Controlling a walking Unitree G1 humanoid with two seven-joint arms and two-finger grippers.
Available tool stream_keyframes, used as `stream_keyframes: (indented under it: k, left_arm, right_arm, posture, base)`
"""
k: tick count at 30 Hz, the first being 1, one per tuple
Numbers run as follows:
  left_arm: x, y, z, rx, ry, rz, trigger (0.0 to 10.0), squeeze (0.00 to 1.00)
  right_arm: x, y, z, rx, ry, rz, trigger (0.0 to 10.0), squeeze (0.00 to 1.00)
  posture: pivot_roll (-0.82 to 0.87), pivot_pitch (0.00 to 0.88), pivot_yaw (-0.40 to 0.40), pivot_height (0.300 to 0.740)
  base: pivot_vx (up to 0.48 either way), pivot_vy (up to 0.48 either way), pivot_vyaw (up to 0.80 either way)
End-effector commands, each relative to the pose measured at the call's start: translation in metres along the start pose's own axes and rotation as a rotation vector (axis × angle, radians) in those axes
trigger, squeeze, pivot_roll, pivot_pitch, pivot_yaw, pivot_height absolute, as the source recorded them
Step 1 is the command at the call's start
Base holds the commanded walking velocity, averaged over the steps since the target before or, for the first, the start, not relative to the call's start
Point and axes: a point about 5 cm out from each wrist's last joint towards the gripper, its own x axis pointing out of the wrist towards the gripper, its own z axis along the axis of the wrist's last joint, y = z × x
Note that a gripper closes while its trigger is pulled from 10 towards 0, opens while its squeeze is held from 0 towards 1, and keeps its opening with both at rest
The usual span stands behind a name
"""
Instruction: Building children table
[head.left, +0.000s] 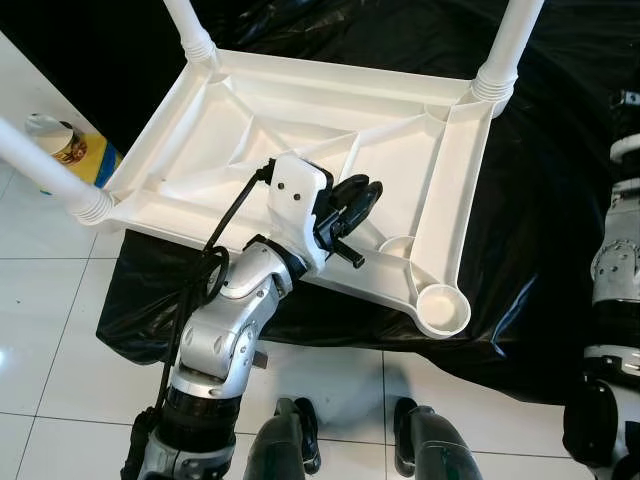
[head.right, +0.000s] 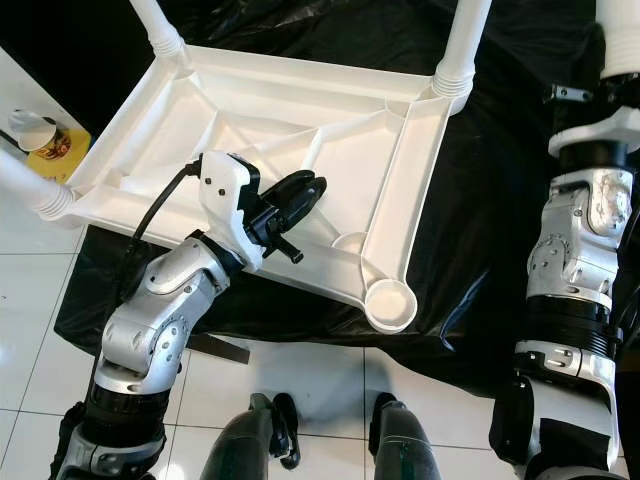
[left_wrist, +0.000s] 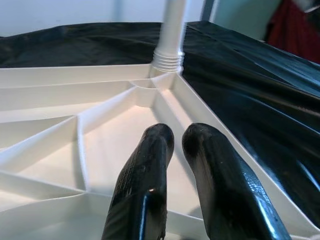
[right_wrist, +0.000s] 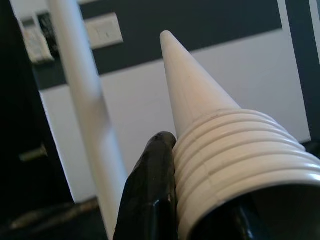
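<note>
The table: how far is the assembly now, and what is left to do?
Three legs already stand screwed into corners of the upturned table. The fourth leg is in hand: the right end effector holds it by its threaded end. The near corner socket is still empty, so that leg remains to be fitted. The left end effector hovers over the underside, holding nothing.

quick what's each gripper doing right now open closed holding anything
Left gripper: slightly open, empty, above the upturned tabletop.
Right gripper: closed on a white table leg.
</note>
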Motion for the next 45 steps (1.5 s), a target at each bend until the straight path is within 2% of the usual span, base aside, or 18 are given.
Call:
stream_keyframes:
  k: [1, 2, 3, 4, 5, 7, 11, 15, 20, 29, 32, 35, 36, 37, 38, 41, 43, 45]
  left_arm:
    - [-0.003, 0.003, -0.003, -0.012, 0.008, 0.014, 10.0, 0.0]
    - [-0.001, 0.007, -0.002, -0.02, 0.003, 0.026, 10.0, 0.0]
    - [-0.001, 0.007, -0.002, -0.02, 0.003, 0.026, 10.0, 0.0]
    - [0.0, 0.013, -0.001, -0.024, -0.001, 0.047, 10.0, 0.0]
    - [0.0, 0.013, -0.001, -0.024, -0.001, 0.047, 10.0, 0.0]
    - [0.002, 0.02, 0.001, -0.023, -0.017, 0.075, 10.0, 0.0]
    - [0.002, 0.024, 0.003, -0.035, -0.027, 0.085, 10.0, 0.0]
    - [0.003, 0.032, 0.005, -0.002, -0.031, 0.127, 10.0, 0.0]
    - [0.004, 0.035, 0.008, 0.003, -0.046, 0.138, 10.0, 0.0]
    - [0.005, 0.041, 0.012, 0.011, -0.069, 0.151, 10.0, 0.0]
    - [0.006, 0.044, 0.014, -0.076, -0.081, 0.09, 10.0, 0.0]
    - [0.006, 0.044, 0.014, -0.076, -0.081, 0.09, 10.0, 0.0]
    - [0.005, 0.045, 0.016, -0.154, -0.102, 0.051, 10.0, 0.47]
    - [0.005, 0.045, 0.016, -0.154, -0.102, 0.051, 10.0, 0.47]
    - [0.005, 0.047, 0.019, -0.23, -0.129, 0.017, 10.0, 1.0]
    - [0.006, 0.047, 0.022, -0.286, -0.156, -0.017, 10.0, 1.0]
    - [0.009, 0.047, 0.029, -0.396, -0.22, -0.083, 10.0, 1.0]
    - [0.01, 0.047, 0.031, -0.43, -0.238, -0.114, 10.0, 1.0]
  right_arm:
    - [0.006, 0.009, 0.013, 0.008, -0.063, 0.026, 10.0, 0.0]
    - [0.013, 0.02, 0.022, 0.011, -0.101, 0.066, 10.0, 0.0]
    - [0.013, 0.02, 0.022, 0.011, -0.101, 0.066, 10.0, 0.0]
    - [0.019, 0.034, 0.033, 0.023, -0.144, 0.117, 10.0, 0.0]
    - [0.019, 0.034, 0.033, 0.023, -0.144, 0.117, 10.0, 0.0]
    - [0.026, 0.051, 0.049, 0.035, -0.196, 0.178, 10.0, 0.0]
    - [0.03, 0.061, 0.06, 0.04, -0.23, 0.205, 10.0, 0.0]
    - [0.037, 0.081, 0.088, 0.068, -0.319, 0.278, 10.0, 0.0]
    - [0.039, 0.088, 0.092, 0.075, -0.332, 0.315, 10.0, 0.0]
    - [0.032, 0.101, 0.078, 0.09, -0.254, 0.39, 10.0, 0.0]
    - [0.013, 0.112, 0.054, 0.121, -0.127, 0.45, 10.0, 0.0]
    - [0.013, 0.112, 0.054, 0.121, -0.127, 0.45, 10.0, 0.0]
    - [0.0, 0.117, 0.042, 0.15, -0.056, 0.466, 10.0, 0.0]
    - [0.0, 0.117, 0.042, 0.15, -0.056, 0.466, 10.0, 0.0]
    - [-0.013, 0.122, 0.032, 0.17, 0.002, 0.476, 10.0, 0.0]
    - [-0.023, 0.125, 0.025, 0.185, 0.047, 0.479, 10.0, 0.0]
    - [-0.044, 0.129, 0.01, 0.214, 0.137, 0.496, 10.0, 0.0]
    - [-0.052, 0.131, 0.005, 0.224, 0.169, 0.504, 10.0, 0.0]
  posture:
    - [0.09, 0.153, 0.067, 0.74]
    - [0.08, 0.143, 0.066, 0.74]
    - [0.08, 0.143, 0.066, 0.74]
    - [0.07, 0.128, 0.067, 0.74]
    - [0.07, 0.128, 0.067, 0.74]
    - [0.07, 0.123, 0.069, 0.74]
    - [0.07, 0.118, 0.068, 0.74]
    - [0.07, 0.113, 0.069, 0.74]
    - [0.07, 0.111, 0.068, 0.74]
    - [0.07, 0.111, 0.066, 0.74]
    - [0.07, 0.112, 0.062, 0.74]
    - [0.07, 0.112, 0.062, 0.74]
    - [0.07, 0.11, 0.064, 0.74]
    - [0.07, 0.11, 0.064, 0.74]
    - [0.06, 0.108, 0.067, 0.74]
    - [0.06, 0.107, 0.069, 0.74]
    - [0.06, 0.106, 0.074, 0.74]
    - [0.06, 0.104, 0.073, 0.74]
  base:
    - [0.0, 0.0, 0.0]
    - [0.0, 0.0, 0.0]
    - [0.0, 0.0, 0.0]
    - [0.0, 0.0, 0.0]
    - [0.0, 0.0, 0.0]
    - [0.0, 0.0, 0.0]
    - [0.0, 0.0, 0.0]
    - [0.0, 0.0, 0.0]
    - [0.0, 0.0, 0.0]
    - [0.0, 0.0, 0.0]
    - [0.0, 0.0, 0.0]
    - [0.0, 0.0, 0.0]
    - [0.0, 0.0, 0.0]
    - [0.0, 0.0, 0.0]
    - [0.0, 0.0, 0.0]
    - [0.0, 0.0, 0.0]
    - [0.0, 0.0, 0.0]
    - [0.0, 0.0, 0.0]
